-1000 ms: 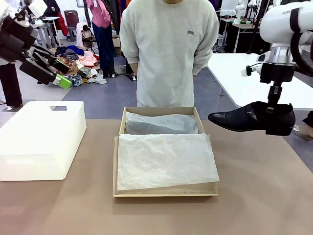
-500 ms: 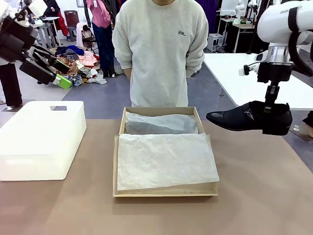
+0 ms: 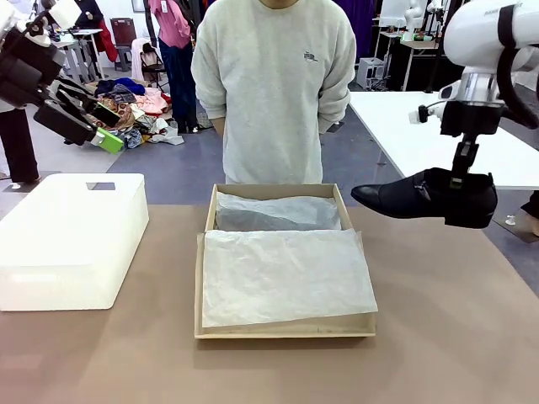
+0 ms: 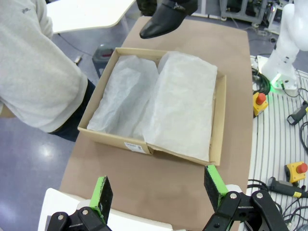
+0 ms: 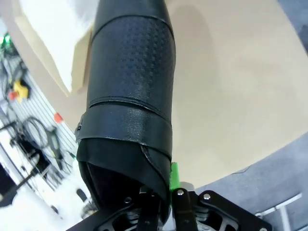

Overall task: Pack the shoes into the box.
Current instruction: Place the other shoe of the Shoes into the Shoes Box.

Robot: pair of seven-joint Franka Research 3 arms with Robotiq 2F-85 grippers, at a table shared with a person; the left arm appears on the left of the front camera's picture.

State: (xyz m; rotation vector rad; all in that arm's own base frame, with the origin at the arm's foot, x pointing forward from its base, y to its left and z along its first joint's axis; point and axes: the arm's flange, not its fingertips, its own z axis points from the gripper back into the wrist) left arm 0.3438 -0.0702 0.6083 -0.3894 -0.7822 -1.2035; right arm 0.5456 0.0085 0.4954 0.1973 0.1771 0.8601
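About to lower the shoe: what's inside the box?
White tissue paper lines the box, crumpled at the far end, flat across the near part. Anything beneath the paper is covered.

No legible text, label [image 4: 135,147] on box [image 4: 107,136] blurred

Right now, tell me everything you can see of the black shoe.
The shoe is glossy black leather, with a pointed toe, a dotted panel over the instep, a strap and a small metal buckle. It hangs level above the table, just right of the box, toe towards it. Only the right gripper touches it, shut on the side rim.
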